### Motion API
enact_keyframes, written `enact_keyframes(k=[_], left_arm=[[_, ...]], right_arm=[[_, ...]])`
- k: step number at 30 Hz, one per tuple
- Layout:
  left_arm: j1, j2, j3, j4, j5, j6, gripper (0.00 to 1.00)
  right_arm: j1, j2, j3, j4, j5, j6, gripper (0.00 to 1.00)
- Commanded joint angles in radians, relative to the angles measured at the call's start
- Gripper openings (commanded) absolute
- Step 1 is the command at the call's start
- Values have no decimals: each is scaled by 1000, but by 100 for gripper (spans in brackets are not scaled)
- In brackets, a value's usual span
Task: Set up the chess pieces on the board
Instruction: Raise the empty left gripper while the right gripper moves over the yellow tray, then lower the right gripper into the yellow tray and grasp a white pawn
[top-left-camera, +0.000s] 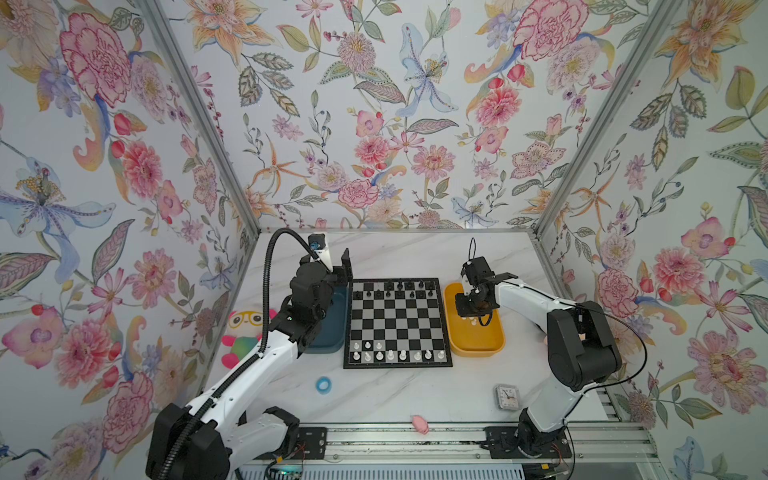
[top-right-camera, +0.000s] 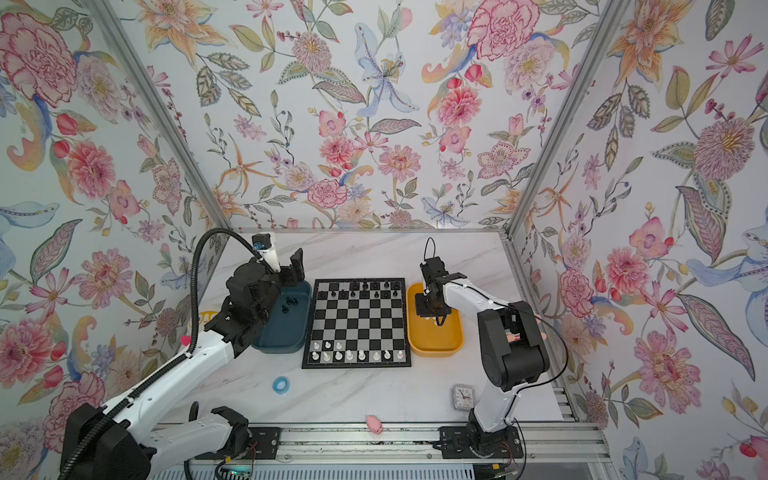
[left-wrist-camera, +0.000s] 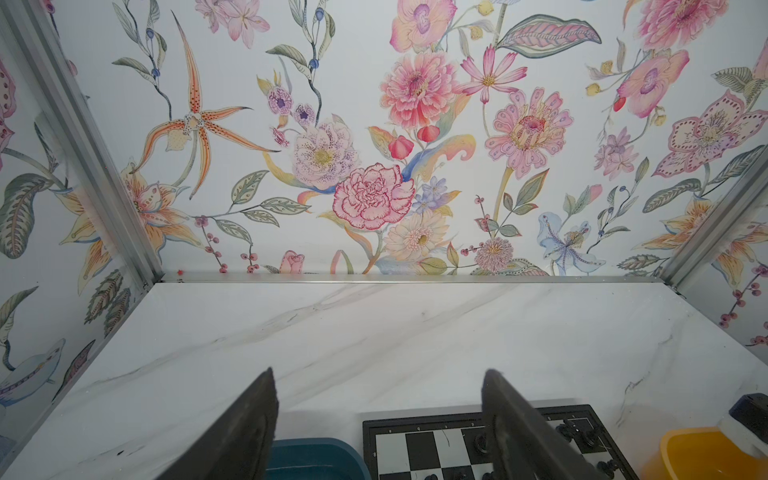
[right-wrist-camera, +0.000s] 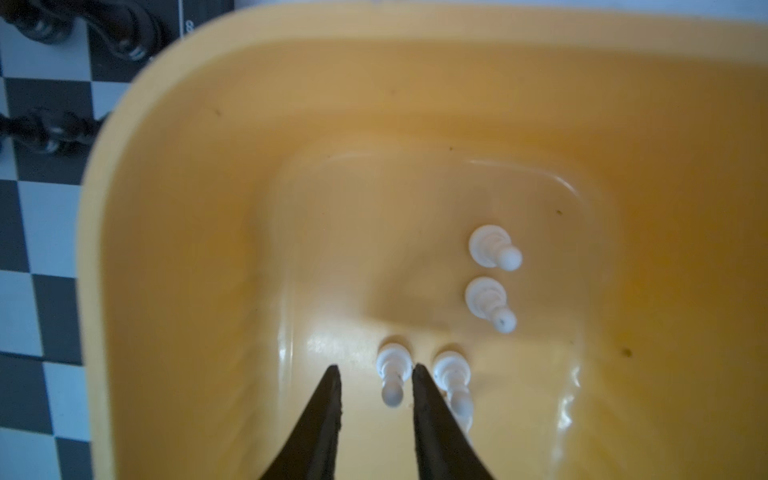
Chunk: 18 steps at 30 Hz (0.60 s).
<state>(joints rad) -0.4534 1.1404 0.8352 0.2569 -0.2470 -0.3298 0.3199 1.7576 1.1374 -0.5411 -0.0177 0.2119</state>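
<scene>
Right gripper (top-left-camera: 468, 313) dips into the yellow bin (top-left-camera: 486, 343) beside the board (top-left-camera: 397, 324), fingertips hidden in both top views. Left wrist view: left gripper (left-wrist-camera: 379, 372) gapes empty above the teal bin (left-wrist-camera: 316, 457). Right wrist view: upright white pawn (right-wrist-camera: 390, 372) stands between the parted jaws, unclamped; a second pawn (right-wrist-camera: 453, 372) crowds just outside.

A white figure 8 (right-wrist-camera: 189, 27) is printed on the black border of the board (right-wrist-camera: 37, 232), as seen in the right wrist view. In the left wrist view, small white marks (left-wrist-camera: 417, 428) are set along that border; one at the side is possibly an 8, and the rest cannot be read. Numerals on the dial of the small clock (top-left-camera: 507, 397) are too small to be read.
</scene>
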Motion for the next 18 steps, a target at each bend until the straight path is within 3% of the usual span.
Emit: enact_keyframes(k=[1,18], left_arm=[[12,4,-10,20,2,-14,78],[13,-2,-18,18,6,-20,78]], right_arm=[[-7,19,20,-3,-7,-16,30],[-5,32,16,-34,-4,-17,26]])
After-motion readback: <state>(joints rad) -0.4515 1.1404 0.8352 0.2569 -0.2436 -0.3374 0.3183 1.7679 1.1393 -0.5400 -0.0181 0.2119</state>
